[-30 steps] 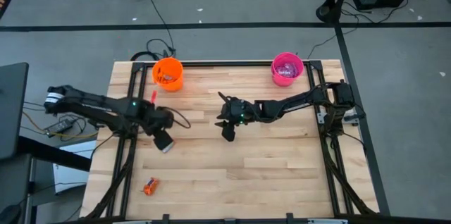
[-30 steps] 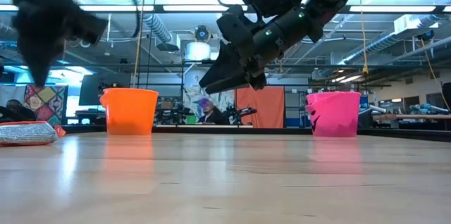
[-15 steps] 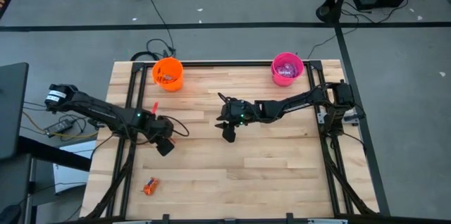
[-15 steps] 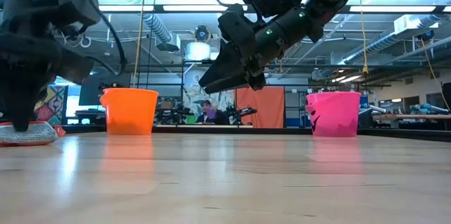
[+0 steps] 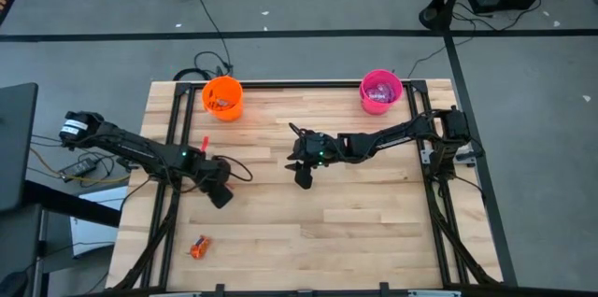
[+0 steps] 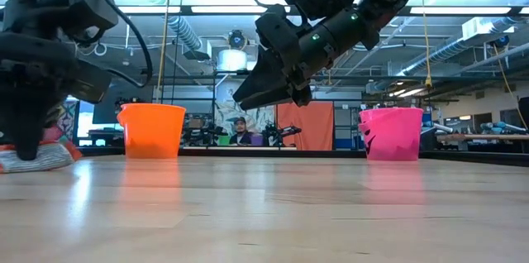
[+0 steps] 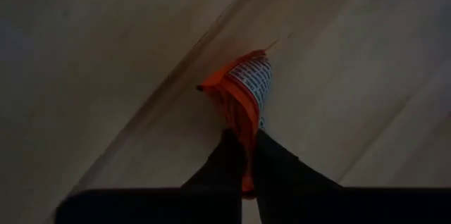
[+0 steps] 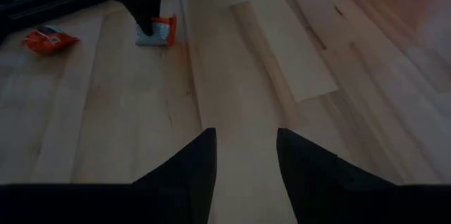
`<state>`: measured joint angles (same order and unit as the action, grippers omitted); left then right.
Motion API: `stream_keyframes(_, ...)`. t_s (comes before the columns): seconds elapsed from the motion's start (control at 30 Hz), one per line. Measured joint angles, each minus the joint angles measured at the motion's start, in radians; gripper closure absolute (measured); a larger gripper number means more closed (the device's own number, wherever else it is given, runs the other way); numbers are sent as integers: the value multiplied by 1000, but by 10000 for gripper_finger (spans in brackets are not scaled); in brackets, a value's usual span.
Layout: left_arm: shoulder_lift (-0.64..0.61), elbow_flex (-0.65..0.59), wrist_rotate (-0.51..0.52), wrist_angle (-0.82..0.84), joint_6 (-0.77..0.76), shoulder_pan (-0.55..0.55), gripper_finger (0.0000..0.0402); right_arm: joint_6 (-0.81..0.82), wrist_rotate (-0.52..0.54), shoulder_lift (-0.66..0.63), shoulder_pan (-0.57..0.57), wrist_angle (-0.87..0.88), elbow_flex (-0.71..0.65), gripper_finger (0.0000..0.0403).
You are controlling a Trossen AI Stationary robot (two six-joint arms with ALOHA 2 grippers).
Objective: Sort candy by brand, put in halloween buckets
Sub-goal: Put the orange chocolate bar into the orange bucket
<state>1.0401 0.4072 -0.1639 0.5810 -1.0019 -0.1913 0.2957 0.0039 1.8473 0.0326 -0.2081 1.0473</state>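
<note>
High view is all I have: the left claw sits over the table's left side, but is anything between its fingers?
Observer: Yes. The left wrist view shows the left claw shut on an orange-wrapped candy, pinched by one edge.
Operator: Is it lifted off the wood?
Observer: No. In the low view the candy sits at the level of the table.
Operator: And the right claw?
Observer: The right claw is open in its wrist view, and the low view shows it hanging well above the table.

No legible txt; candy wrapper (image 7: 246,90) print too blurry.
</note>
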Motion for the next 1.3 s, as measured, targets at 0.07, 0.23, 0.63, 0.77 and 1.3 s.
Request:
stream_keyframes(0.07,1,2,10,-24,0,1,381,5,1,0,0,0,0,243)
stream_keyframes(0.23,0,29,9,-117,11,2,387,19,2,0,0,0,0,243)
stream_keyframes(0.63,0,87,-230,-333,241,178,390,95,2,0,0,0,0,243)
stream_keyframes(0.77,-1,90,-312,-408,289,280,390,127,2,0,-3,0,0,243)
stream_keyframes(1.3,-1,211,-323,-360,457,754,390,224,39,0,-84,0,0,243)
